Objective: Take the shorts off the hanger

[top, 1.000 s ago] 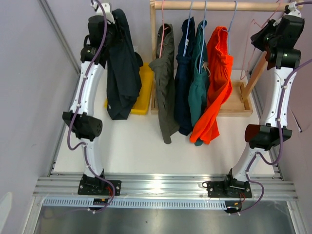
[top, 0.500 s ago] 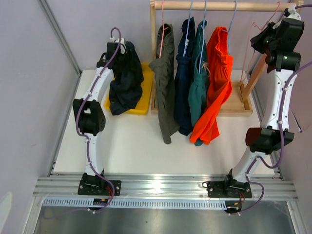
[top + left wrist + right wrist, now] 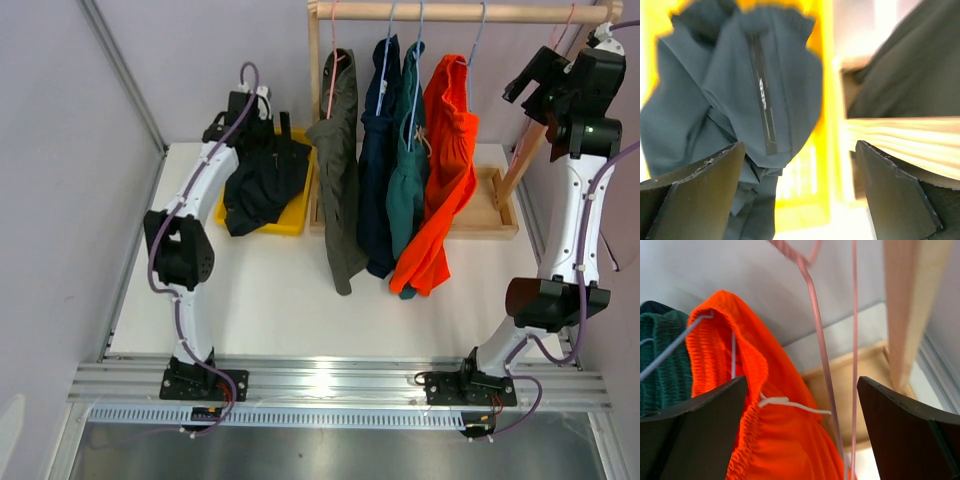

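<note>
Now, left gripper (image 3: 799, 150) jaws spread over black shorts (image 3: 715, 100), right gripper (image 3: 802, 385) jaws spread, pink hanger (image 3: 821, 345) wire between them

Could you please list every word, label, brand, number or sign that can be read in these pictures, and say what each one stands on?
No text can be read in any view.
Black shorts: a dark strip bears a small pale mark, too blurred to read; it may not be text at all.
Orange shorts and yellow tray: no print shows.
</note>
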Available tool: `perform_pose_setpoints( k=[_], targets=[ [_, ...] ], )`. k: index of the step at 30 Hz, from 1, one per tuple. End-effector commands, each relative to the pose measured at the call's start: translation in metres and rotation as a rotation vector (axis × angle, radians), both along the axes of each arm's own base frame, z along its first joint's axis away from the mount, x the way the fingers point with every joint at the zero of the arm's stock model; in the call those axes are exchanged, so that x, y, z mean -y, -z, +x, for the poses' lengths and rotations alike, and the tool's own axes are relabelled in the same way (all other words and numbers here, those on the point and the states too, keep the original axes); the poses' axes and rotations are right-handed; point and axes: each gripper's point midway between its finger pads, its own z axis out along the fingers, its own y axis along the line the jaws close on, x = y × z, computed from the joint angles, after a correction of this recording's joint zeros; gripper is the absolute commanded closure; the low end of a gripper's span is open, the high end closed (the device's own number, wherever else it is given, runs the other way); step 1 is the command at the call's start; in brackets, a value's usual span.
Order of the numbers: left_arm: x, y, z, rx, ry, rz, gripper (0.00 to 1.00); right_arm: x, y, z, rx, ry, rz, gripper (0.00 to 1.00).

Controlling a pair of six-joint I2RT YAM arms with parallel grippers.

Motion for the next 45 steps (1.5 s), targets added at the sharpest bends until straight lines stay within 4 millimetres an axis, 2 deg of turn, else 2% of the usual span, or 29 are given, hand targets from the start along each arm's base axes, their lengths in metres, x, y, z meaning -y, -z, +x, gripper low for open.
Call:
perform_pose_setpoints(
  k=[1, 2, 3, 4, 5, 6, 7, 8, 9, 10, 11, 12, 14, 16, 19, 20, 21, 22, 23, 24, 26, 27, 28, 34, 36, 39, 43, 45],
  targets=[
    [-0.013, -0.140, -0.027, 0.250, -0.018, -0.028, 0.01, 0.016, -0.032, -0.046, 0.033, 0.113, -0.064, 0.01],
    [-0.015, -0.145, -0.034, 0.254, -0.022, -0.022, 0.01, 0.018, -0.035, -0.054, 0.034, 0.129, -0.071, 0.00],
    [-0.020, -0.169, -0.049, 0.295, -0.030, -0.029, 0.01, 0.021, -0.038, -0.063, 0.039, 0.151, -0.078, 0.01],
    [-0.023, -0.171, -0.056, 0.298, -0.036, -0.026, 0.01, 0.019, -0.051, -0.081, 0.070, 0.161, -0.084, 0.01],
    [-0.025, -0.170, -0.064, 0.294, -0.040, -0.028, 0.01, 0.019, -0.050, -0.089, 0.066, 0.171, -0.088, 0.01],
    [-0.026, -0.180, -0.072, 0.315, -0.037, -0.037, 0.01, 0.019, -0.056, -0.098, 0.082, 0.180, -0.086, 0.01],
    [-0.027, -0.194, -0.088, 0.347, -0.032, -0.051, 0.00, 0.015, -0.068, -0.115, 0.115, 0.179, -0.084, 0.01],
    [-0.027, -0.199, -0.095, 0.361, -0.030, -0.057, 0.01, 0.012, -0.074, -0.122, 0.134, 0.170, -0.080, 0.01],
    [-0.028, -0.187, -0.103, 0.337, -0.026, -0.053, 0.01, 0.003, -0.080, -0.128, 0.154, 0.138, -0.066, 0.01],
    [-0.031, -0.206, -0.117, 0.386, -0.031, -0.063, 0.01, -0.002, -0.087, -0.134, 0.177, 0.123, -0.048, 0.01],
    [-0.032, -0.211, -0.124, 0.401, -0.030, -0.066, 0.01, -0.009, -0.097, -0.143, 0.208, 0.102, -0.039, 0.01],
    [-0.032, -0.197, -0.129, 0.374, -0.029, -0.063, 0.01, -0.021, -0.103, -0.146, 0.230, 0.056, -0.022, 0.01],
    [-0.035, -0.213, -0.145, 0.418, -0.026, -0.083, 0.01, -0.036, -0.111, -0.148, 0.257, -0.003, 0.019, 0.00],
    [-0.034, -0.201, -0.154, 0.393, -0.017, -0.091, 0.01, -0.056, -0.118, -0.143, 0.274, -0.097, 0.050, 0.00],
    [-0.033, -0.201, -0.170, 0.406, 0.000, -0.109, 0.01, -0.081, -0.116, -0.122, 0.272, -0.208, 0.096, 0.01],
    [-0.033, -0.188, -0.172, 0.380, 0.002, -0.104, 0.01, -0.086, -0.113, -0.116, 0.265, -0.228, 0.107, 0.02],
    [-0.034, -0.196, -0.180, 0.406, 0.005, -0.113, 0.01, -0.090, -0.106, -0.103, 0.243, -0.243, 0.110, 0.03],
    [-0.034, -0.198, -0.183, 0.416, 0.007, -0.117, 0.01, -0.095, -0.107, -0.098, 0.248, -0.259, 0.105, 0.03],
    [-0.034, -0.186, -0.186, 0.395, 0.015, -0.115, 0.01, -0.104, -0.105, -0.093, 0.238, -0.285, 0.105, 0.03],
    [-0.034, -0.194, -0.193, 0.424, 0.019, -0.127, 0.01, -0.108, -0.093, -0.077, 0.206, -0.298, 0.100, 0.04],
    [-0.034, -0.187, -0.199, 0.419, 0.029, -0.131, 0.01, -0.115, -0.090, -0.067, 0.195, -0.320, 0.093, 0.05],
    [-0.033, -0.188, -0.203, 0.427, 0.033, -0.136, 0.01, -0.127, -0.086, -0.062, 0.185, -0.351, 0.092, 0.06],
    [-0.034, -0.188, -0.205, 0.428, 0.034, -0.137, 0.01, -0.130, -0.076, -0.050, 0.159, -0.355, 0.093, 0.06],
    [-0.033, -0.182, -0.208, 0.427, 0.039, -0.141, 0.01, -0.140, -0.055, -0.022, 0.116, -0.366, 0.091, 0.08],
    [-0.033, -0.179, -0.209, 0.423, 0.041, -0.139, 0.01, -0.142, -0.050, -0.018, 0.106, -0.363, 0.089, 0.11],
    [-0.033, -0.173, -0.208, 0.417, 0.039, -0.137, 0.01, -0.144, -0.044, -0.012, 0.100, -0.357, 0.085, 0.20],
    [-0.031, -0.166, -0.208, 0.404, 0.048, -0.140, 0.01, -0.146, -0.041, -0.007, 0.101, -0.344, 0.065, 0.24],
    [-0.030, -0.166, -0.208, 0.407, 0.049, -0.143, 0.01, -0.145, -0.042, -0.004, 0.106, -0.338, 0.056, 0.32]
  ],
)
